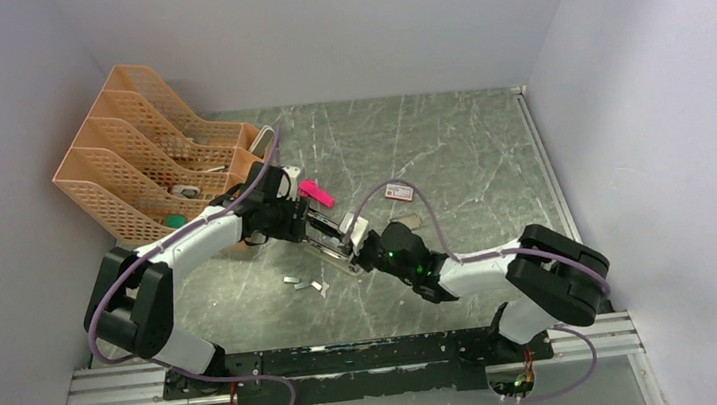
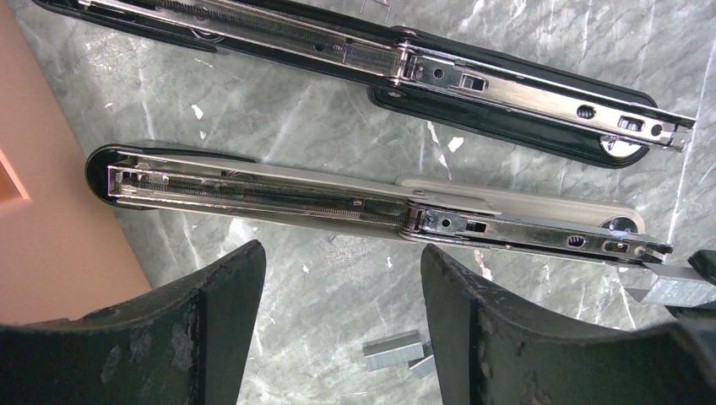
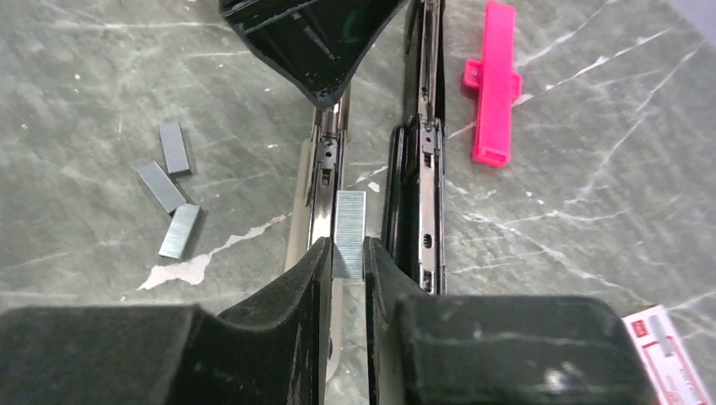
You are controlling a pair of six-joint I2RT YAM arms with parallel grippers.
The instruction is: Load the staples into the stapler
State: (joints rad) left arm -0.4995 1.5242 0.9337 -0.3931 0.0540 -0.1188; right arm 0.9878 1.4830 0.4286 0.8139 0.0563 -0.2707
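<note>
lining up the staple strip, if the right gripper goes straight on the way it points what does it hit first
Likely the shiny silver metal rail of the pale-sided open stapler, just beyond its short silvery staple strip; depth unclear.

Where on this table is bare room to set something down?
Free: the far right, between the staple box and the right wall; also the near strip between the loose staples and the arm bases. Crowded: the centre, around the staplers and pink piece.

I see orange mesh file racks (image 1: 128, 156) standing at the left of the green marble table (image 1: 470, 151). A bright pink plastic piece (image 1: 315, 193) lies near them.
</note>
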